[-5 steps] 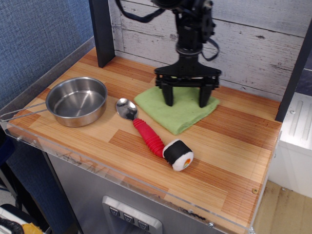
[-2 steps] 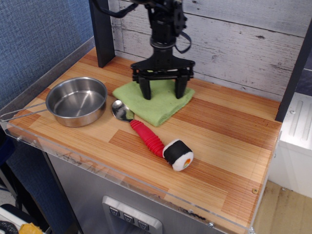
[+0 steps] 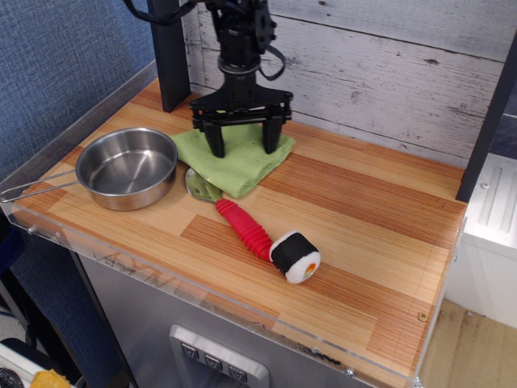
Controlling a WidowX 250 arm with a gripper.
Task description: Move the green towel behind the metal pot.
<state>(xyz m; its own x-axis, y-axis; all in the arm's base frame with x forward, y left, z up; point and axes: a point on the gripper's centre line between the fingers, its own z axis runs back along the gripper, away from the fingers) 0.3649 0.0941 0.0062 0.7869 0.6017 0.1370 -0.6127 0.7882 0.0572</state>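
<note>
Leftward shift is what we notice most: our gripper [image 3: 242, 147] and the green towel [image 3: 234, 158] beneath it now sit nearer the metal pot [image 3: 128, 168] than a moment ago. We keep both fingers [image 3: 216, 142] spread wide and pressed down onto the cloth, not pinched together. The towel lies just right of the pot's rim, its front corner overlapping the bowl of the spoon [image 3: 234, 212]. The pot's bowl holds nothing. A sushi roll [image 3: 295, 256] touches the spoon's red handle end.

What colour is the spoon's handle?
Red, with a ribbed surface; the spoon handle shows clearly in the observation.image view, lying between the green towel and the sushi roll.
</note>
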